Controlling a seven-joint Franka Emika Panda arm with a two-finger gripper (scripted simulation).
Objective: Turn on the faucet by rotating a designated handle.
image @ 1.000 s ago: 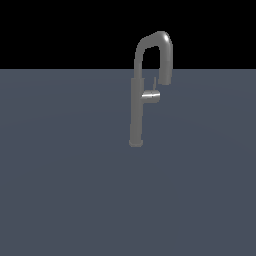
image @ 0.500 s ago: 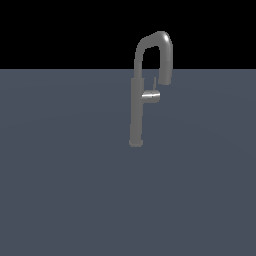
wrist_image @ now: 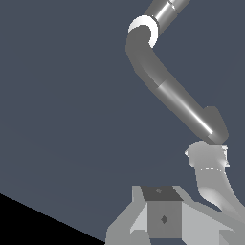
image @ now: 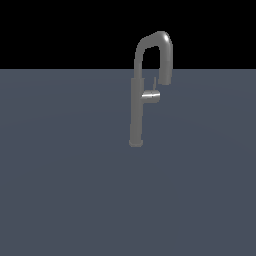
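The grey faucet [image: 136, 110] stands upright on the flat dark surface, its gooseneck spout arching over toward the exterior view's right and ending in a thicker nozzle [image: 166, 75]. The handle [image: 151, 95] is a short shiny stub jutting from the post toward that same side, with a thin lever stick rising from it. Neither arm nor gripper appears in the exterior view. In the wrist view the faucet [wrist_image: 162, 81] shows as a bent grey tube with a paler piece [wrist_image: 208, 165] of my own arm beyond its end. Grey parts of my gripper [wrist_image: 162, 222] sit close beside that piece, touching nothing. Its jaw state is unclear.
The faucet stands on a flat slate-grey surface [image: 65, 190] that fills the lower part of the exterior view, with black background beyond its far edge. Nothing else shows.
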